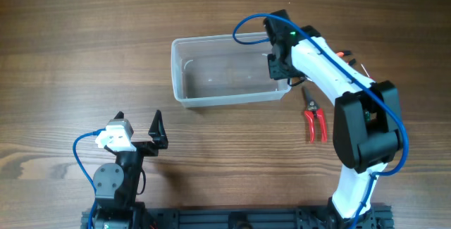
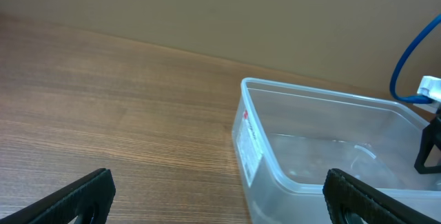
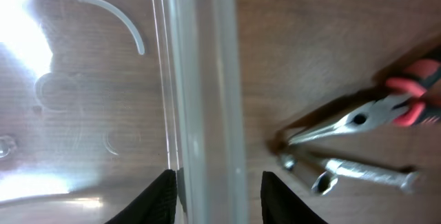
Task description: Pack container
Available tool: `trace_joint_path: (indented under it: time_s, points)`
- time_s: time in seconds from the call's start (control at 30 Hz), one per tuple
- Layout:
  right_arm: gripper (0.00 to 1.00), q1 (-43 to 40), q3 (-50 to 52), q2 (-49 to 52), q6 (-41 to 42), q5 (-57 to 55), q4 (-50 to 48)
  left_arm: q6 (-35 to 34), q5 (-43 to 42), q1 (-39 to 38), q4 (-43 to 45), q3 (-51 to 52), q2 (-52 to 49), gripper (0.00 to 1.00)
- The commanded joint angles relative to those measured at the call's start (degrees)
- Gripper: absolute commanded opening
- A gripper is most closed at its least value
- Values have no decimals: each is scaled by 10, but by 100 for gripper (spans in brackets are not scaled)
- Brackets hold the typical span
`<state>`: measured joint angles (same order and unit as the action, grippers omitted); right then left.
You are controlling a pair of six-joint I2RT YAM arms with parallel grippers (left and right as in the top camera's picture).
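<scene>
A see-through plastic container (image 1: 218, 99) sits in the middle of the wooden bench (image 1: 84, 46). It is a long tub with round corners. There is nothing inside it. A white sticker (image 2: 248, 141) is on its short left wall.

The right arm (image 1: 331, 74) is white and black. It reaches over to the right end of the container. The right pincer (image 1: 278, 65) is at that end wall. In the right wrist view, one finger (image 3: 162, 196) is on the inside of the wall and the other finger is on the outside, so the wall and its rim stand between them. The pincer is partly spread. A small gap shows between the outer finger and the wall, so it is not squeezing the container.

Pliers (image 1: 315, 120) with red handles lie on the bench just to the right of the container. Their pointed nose faces the tub. A shiny metal tool (image 3: 351, 172) lies right beside the nose of the pliers. It is too blurry to tell what kind of tool it is.

The left arm (image 1: 116, 176) is at the near left of the bench, well apart from the container. The left pincer (image 1: 139, 127) is spread wide and holds nothing. It points toward the container's left end.

A blue cable (image 1: 246, 26) loops above the right arm.
</scene>
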<state>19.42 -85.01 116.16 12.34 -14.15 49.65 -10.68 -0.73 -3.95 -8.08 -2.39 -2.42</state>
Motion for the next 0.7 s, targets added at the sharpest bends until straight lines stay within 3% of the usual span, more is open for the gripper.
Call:
trace_joint_path:
  time_s: [0.0, 0.13, 0.17, 0.27, 0.33, 0.43, 0.53, 0.67]
  points:
    - [37, 3, -10, -4, -66, 15, -10, -7, 2, 3, 0, 2, 1, 100]
    - [38, 7, -21, -58, -78, 69, -10, -7, 2, 3, 0, 2, 1, 100]
    - [45, 6, -28, -89, -76, 86, -10, -7, 2, 3, 0, 2, 1, 100]
    - [82, 0, -45, -179, -28, 97, -12, -7, 2, 3, 0, 2, 1, 100]
    - [91, -15, -48, -235, 6, 73, -16, -7, 2, 3, 0, 3, 1, 100]
    - [94, -56, -48, -287, 36, 26, -8, -7, 2, 3, 0, 3, 1, 100]
    - [89, -141, -45, -305, 43, -17, 27, -7, 2, 3, 0, 2, 1, 100]
    - [87, -258, -16, -283, 44, 8, 51, -7, 2, 3, 0, 3, 1, 100]
